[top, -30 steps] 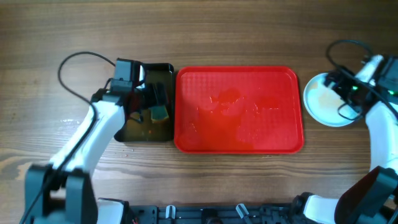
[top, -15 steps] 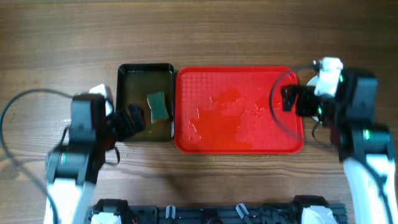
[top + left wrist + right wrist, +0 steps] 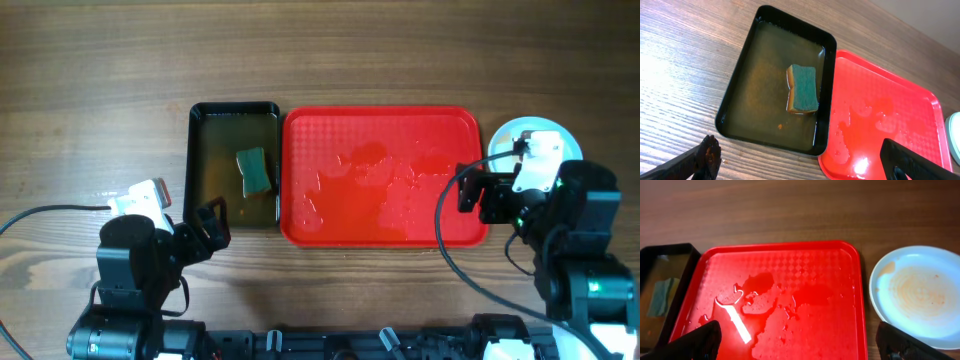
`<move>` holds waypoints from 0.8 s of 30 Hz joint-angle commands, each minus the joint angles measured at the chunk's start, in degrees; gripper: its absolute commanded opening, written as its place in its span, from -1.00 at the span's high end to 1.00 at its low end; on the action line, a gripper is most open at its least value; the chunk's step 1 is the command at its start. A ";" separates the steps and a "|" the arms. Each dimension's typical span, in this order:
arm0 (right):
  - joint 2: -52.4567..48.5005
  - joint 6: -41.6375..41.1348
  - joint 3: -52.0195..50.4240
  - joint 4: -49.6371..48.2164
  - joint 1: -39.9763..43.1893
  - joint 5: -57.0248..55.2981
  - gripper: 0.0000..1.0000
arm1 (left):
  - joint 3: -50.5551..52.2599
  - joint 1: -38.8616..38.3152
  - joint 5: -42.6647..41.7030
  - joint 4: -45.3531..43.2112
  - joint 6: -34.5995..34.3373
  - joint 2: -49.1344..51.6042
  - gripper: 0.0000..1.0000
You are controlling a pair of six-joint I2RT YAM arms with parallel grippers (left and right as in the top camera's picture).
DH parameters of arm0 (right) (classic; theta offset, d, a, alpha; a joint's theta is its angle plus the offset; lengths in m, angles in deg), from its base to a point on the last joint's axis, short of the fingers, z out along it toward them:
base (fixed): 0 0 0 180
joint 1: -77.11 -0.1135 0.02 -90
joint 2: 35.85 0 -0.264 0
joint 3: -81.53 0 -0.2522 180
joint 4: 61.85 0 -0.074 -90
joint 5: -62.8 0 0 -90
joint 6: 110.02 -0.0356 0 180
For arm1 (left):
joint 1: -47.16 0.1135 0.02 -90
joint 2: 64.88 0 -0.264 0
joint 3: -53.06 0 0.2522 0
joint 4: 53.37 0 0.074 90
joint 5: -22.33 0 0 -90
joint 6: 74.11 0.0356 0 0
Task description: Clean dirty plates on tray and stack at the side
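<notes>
The red tray [image 3: 380,130] lies at the table's centre, wet with puddles and with no plate on it. It also shows in the left wrist view [image 3: 880,115] and the right wrist view [image 3: 805,265]. A pale blue-white plate [image 3: 520,135] sits on the table right of the tray, partly hidden by my right arm. In the right wrist view the plate [image 3: 920,295] shows a faint orange smear. I cannot tell whether more plates lie under it. My left gripper [image 3: 212,224] [image 3: 805,167] is open and empty. My right gripper [image 3: 476,194] [image 3: 800,347] is open and empty over the middle of the tray's right edge.
A black tub [image 3: 200,165] of brownish water stands against the tray's left side, also seen in the left wrist view [image 3: 737,85]. A green sponge [image 3: 256,171] [image 3: 802,88] floats in it. Bare wooden table surrounds everything.
Both arms have drawn back toward the table's front edge. The left gripper has left the tub and sponge. The right gripper has left the plate at the right.
</notes>
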 commanded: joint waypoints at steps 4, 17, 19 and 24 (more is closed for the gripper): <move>-1.81 0.70 -0.46 -0.02 -0.17 -0.76 -0.99 | 0.63 0.22 0.94 0.02 -0.76 -0.22 -1.00; 38.34 0.11 -28.02 -30.64 -2.78 -1.20 -0.99 | 0.63 0.20 0.94 0.02 -0.76 -0.22 -1.00; 43.45 0.09 -34.64 -37.92 -3.04 -1.20 -0.99 | 0.63 0.20 0.94 0.02 -0.76 -0.22 -1.00; 44.81 0.76 -46.64 -55.74 -3.34 -1.20 -0.99 | 0.63 0.20 0.94 0.02 -0.76 -0.22 -1.00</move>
